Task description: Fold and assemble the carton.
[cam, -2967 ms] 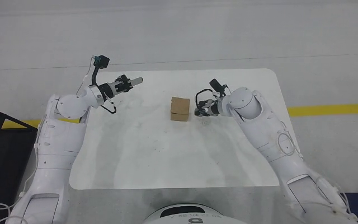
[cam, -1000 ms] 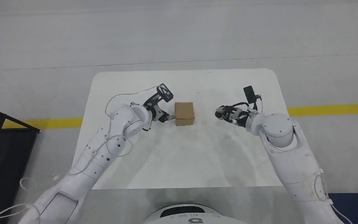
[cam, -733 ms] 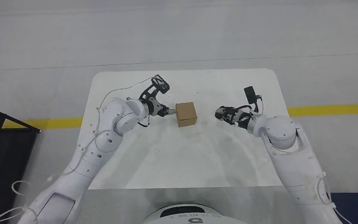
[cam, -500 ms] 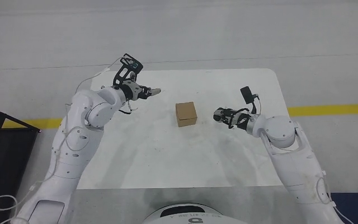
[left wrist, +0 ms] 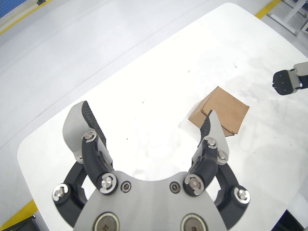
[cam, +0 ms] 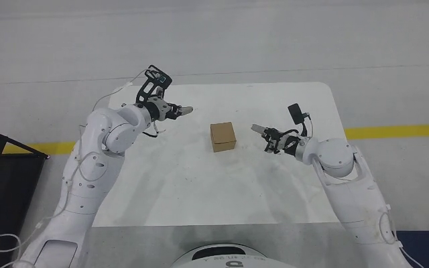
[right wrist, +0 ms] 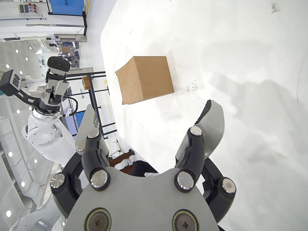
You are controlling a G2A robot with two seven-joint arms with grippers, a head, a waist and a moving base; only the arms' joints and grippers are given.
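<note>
The small brown cardboard carton sits in the middle of the white tabletop, apart from the left hand and right hand, both released wide. A one-sided push would likely skid or tip it.

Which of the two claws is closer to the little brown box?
Right. The right gripper is just beside the carton, apart; the left gripper hangs farther off diagonally.

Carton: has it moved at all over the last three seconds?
Yes. The carton has slid slightly toward the right and near edges of the table, and turned a little.
</note>
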